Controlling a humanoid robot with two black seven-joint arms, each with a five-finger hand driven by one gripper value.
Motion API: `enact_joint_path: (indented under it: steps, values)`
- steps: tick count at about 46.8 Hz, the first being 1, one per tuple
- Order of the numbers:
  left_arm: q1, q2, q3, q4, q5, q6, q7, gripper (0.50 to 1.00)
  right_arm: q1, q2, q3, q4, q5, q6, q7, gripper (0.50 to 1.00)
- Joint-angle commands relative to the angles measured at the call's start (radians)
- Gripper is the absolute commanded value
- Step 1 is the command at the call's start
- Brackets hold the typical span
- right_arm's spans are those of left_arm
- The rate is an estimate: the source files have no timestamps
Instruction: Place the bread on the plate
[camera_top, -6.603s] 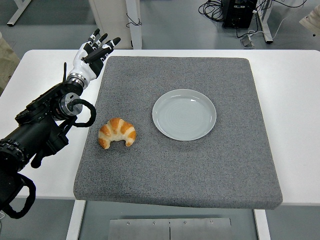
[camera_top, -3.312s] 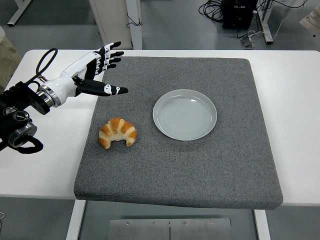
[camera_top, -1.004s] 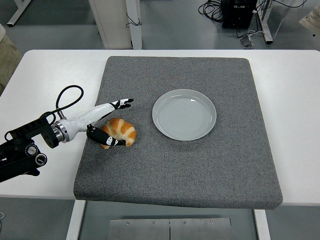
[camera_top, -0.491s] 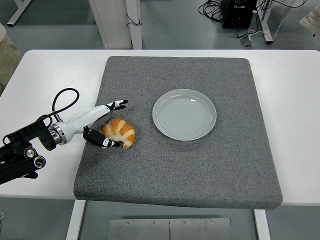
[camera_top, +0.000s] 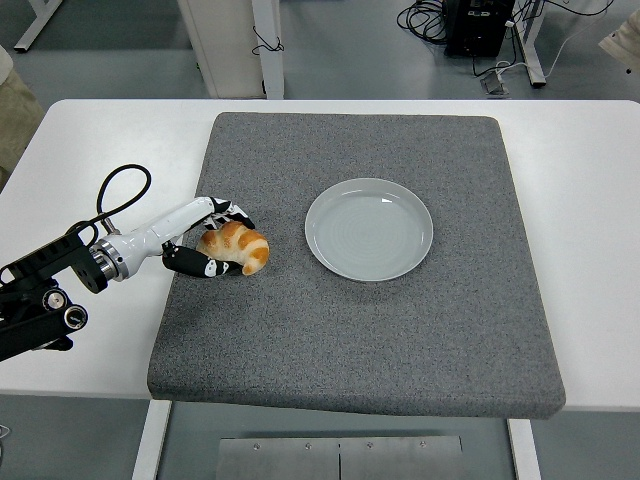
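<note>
You are looking at a white worktop (camera_top: 90, 150) that is carrying a grey felt mat (camera_top: 400, 330), which is covering most of its middle and overhanging the near edge slightly; bare white strips are showing at the left, right and far sides.

Your left hand (camera_top: 205, 240) covers the croissant's (camera_top: 236, 246) left end, so you cannot see how far the fingers (camera_top: 196, 266) reach beneath it. The left arm (camera_top: 45, 295) runs off the picture's left edge. The white table (camera_top: 590, 190) is cut off at both sides, and the grey mat (camera_top: 370, 330) hides its middle and overhangs its near edge. At the top, the dark box (camera_top: 478, 22) and cables (camera_top: 422, 16) are cropped.
</note>
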Motion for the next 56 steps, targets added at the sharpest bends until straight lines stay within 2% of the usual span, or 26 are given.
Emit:
enact_joint_path:
  steps: [1, 23, 32, 42, 56]
  values:
    - [-0.003, 0.005, -0.005, 0.0, -0.001, 0.0, -0.022, 0.5, 0.0, 0.0, 0.002, 0.0, 0.0, 0.0, 0.0, 1.0]
    - [-0.115, 0.062, -0.025, -0.008, -0.035, -0.014, -0.027, 0.5, 0.0, 0.0, 0.0, 0.0, 0.0, 0.0, 0.0, 1.0]
    - [-0.202, 0.082, -0.024, -0.01, -0.117, -0.055, -0.021, 0.5, 0.0, 0.0, 0.0, 0.0, 0.0, 0.0, 0.0, 1.0]
    - [-0.284, 0.086, -0.022, -0.008, -0.134, -0.097, -0.012, 0.5, 0.0, 0.0, 0.0, 0.0, 0.0, 0.0, 0.0, 1.0]
    - [-0.36, 0.092, -0.02, -0.008, -0.142, -0.115, -0.007, 0.5, 0.0, 0.0, 0.0, 0.0, 0.0, 0.0, 0.0, 1.0]
